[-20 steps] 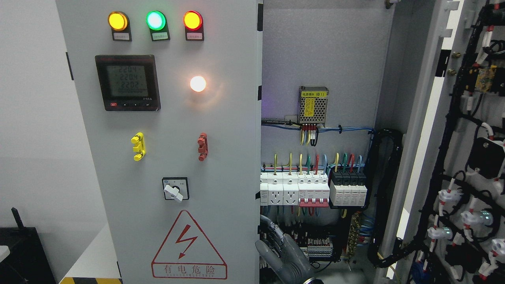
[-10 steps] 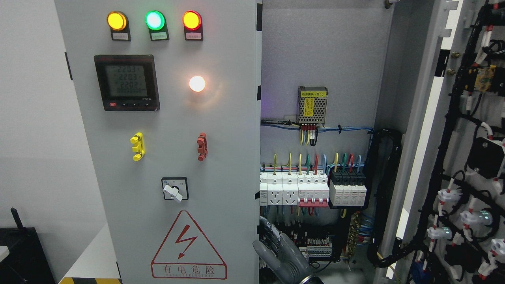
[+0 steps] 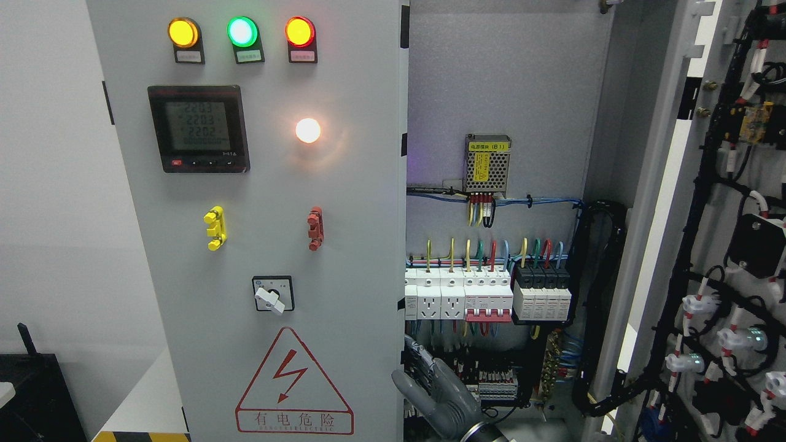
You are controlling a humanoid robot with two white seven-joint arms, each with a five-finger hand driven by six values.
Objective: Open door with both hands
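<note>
Barely moved, hand (image 3: 439,393); warning label (image 3: 294,388) "有电危险".

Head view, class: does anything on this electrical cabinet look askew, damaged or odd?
Nothing looks damaged. The right door stands wide open, baring live wiring, while the left door is only slightly ajar. A robot hand sits at the left door's inner edge.
</note>
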